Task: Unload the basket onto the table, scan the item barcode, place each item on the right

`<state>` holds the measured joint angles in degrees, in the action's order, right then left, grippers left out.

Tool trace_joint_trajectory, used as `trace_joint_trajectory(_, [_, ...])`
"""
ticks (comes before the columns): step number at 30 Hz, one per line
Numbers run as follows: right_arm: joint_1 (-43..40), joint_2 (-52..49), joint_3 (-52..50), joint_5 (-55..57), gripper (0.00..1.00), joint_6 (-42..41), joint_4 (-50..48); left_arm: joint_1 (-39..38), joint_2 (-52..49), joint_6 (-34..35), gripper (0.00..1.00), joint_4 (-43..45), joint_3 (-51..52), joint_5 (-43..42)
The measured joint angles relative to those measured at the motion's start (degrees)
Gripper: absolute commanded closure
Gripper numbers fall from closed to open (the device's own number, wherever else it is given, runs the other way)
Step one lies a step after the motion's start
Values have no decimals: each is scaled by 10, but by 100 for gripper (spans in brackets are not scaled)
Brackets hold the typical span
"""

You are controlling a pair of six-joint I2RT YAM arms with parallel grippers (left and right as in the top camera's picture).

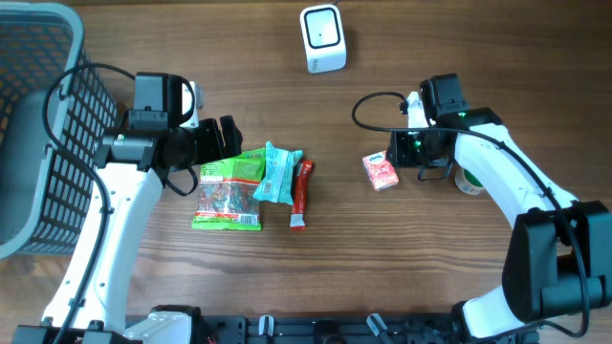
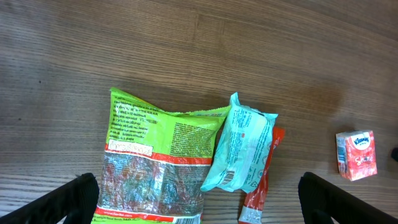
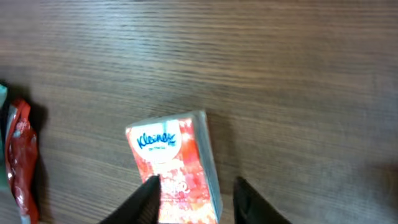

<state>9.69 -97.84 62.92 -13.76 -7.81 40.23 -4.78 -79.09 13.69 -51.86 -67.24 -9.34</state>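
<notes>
The right arm is reaching leftward with its elbow bent. The right gripper (image 3: 196, 190) is holding its 2 fingers partly open astride the small red-and-white Kleenex tissue pack (image 3: 174, 165), clamping nothing. The pack is lying flat on the brown wooden table (image 1: 459, 57), well apart from the white boxy barcode scanner (image 1: 322, 38). The left gripper (image 1: 228, 139) is hovering fully open and empty over the green plastic snack bag (image 1: 229, 191).

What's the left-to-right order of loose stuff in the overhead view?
basket → green snack bag → teal packet → red stick packet → Kleenex pack. The scanner and both grippers are left out because they overlap these sideways.
</notes>
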Motion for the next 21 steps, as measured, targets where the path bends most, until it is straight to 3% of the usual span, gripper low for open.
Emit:
trace_joint_trajectory(2, [0,0,0,-2,50,16,-5,0,0,0,0,0,0,0])
trace_joint_trajectory(4, [0,0,0,-4,50,29,-6,0,0,0,0,0,0,0])
trace_joint_trajectory(6, [0,0,0,-4,42,34,-7,0,0,0,0,0,0,0])
trace_joint_trajectory(14, [0,0,0,-5,47,42,2,0,0,0,0,0,0,0])
trace_joint_trajectory(21, [0,-1,0,-7,55,108,21,0,0,0,0,0,0,0])
